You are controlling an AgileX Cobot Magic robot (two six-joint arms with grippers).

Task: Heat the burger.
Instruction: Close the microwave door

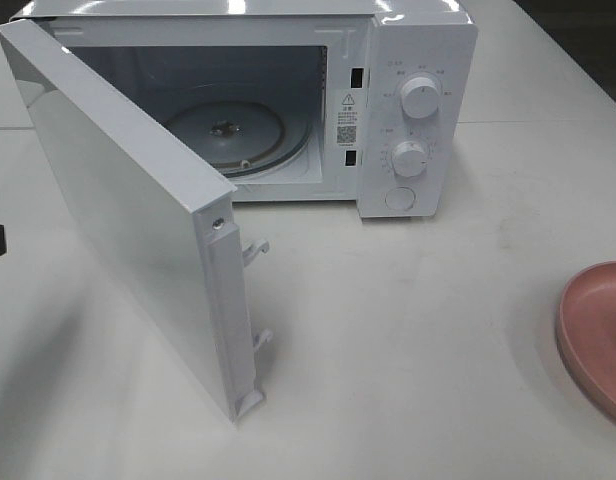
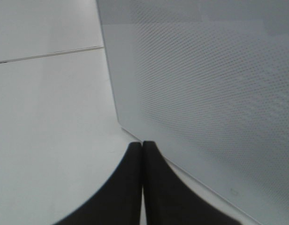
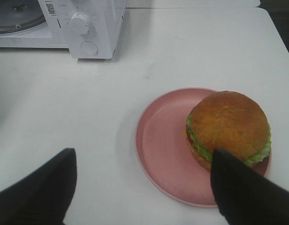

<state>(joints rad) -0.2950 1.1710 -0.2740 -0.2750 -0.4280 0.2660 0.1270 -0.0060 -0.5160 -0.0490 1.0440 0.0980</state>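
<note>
Burger (image 3: pixel 229 129): round, glossy orange-brown bun, frilled green lettuce; sat on flat pink plate (image 3: pixel 163 145), beside one finger of the spread right gripper (image 3: pixel 144 187). Left gripper (image 2: pixel 142 154) closed, empty, near white microwave door (image 2: pixel 205 93).
</note>
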